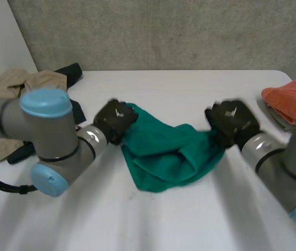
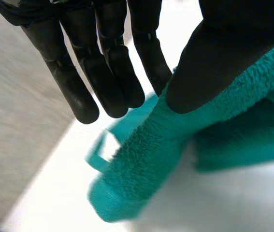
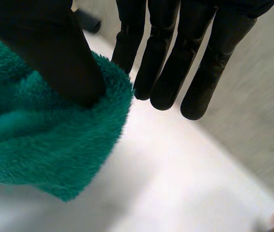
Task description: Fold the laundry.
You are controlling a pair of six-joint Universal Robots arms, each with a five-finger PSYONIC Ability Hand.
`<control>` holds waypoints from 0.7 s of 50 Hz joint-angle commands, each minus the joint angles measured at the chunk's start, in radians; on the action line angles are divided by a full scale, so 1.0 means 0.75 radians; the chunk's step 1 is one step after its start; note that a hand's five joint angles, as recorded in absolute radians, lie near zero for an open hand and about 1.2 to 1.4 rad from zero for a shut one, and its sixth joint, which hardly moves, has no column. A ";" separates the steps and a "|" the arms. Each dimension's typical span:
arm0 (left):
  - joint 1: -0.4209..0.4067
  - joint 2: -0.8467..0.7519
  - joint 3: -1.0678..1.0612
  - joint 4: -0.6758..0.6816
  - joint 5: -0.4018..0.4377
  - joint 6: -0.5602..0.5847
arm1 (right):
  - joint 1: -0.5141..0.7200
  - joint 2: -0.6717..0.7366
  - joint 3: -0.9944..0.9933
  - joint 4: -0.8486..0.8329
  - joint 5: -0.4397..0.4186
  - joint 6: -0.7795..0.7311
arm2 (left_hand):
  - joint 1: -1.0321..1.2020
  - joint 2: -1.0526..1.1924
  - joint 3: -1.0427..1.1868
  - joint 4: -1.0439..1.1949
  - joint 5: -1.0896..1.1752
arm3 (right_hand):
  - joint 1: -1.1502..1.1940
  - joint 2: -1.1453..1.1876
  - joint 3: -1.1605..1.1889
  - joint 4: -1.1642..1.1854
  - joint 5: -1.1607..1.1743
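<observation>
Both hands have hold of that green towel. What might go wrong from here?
The right hand pinches only a corner of the green towel under its thumb, so it may slip free. The left hand likewise grips just an edge. The towel sags bunched between them, so a fold might come out crooked.

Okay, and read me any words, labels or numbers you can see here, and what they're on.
None can be read.
White mark on the left hand: too blurred to read.
White mark on the right hand: too blurred to read.
Loop on the towel: blank.
</observation>
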 commanded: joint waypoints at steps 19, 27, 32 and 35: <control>-0.022 0.455 -0.127 -0.009 -0.112 -0.306 | -0.105 0.000 -0.448 0.117 -0.280 -0.239 | 0.353 0.277 0.281 0.270 0.328 | 0.588 0.305 0.283 0.282 0.334; 0.035 0.123 -0.037 -0.005 -0.108 -0.302 | 0.038 0.360 -0.519 -0.052 -0.266 -0.345 | -0.364 -0.441 -0.437 -0.448 -0.390 | -0.268 -0.551 -0.573 -0.574 -0.522; 0.050 0.055 0.026 -0.005 -0.112 -0.302 | 0.049 0.430 -0.536 -0.124 -0.194 -0.393 | -1.259 -1.336 -1.332 -1.343 -1.285 | -1.041 -1.324 -1.346 -1.347 -1.295; 0.056 0.066 0.008 -0.009 -0.114 -0.304 | 0.049 0.387 -0.511 -0.118 -0.098 -0.366 | -1.235 -1.312 -1.308 -1.319 -1.261 | -1.041 -1.324 -1.346 -1.347 -1.295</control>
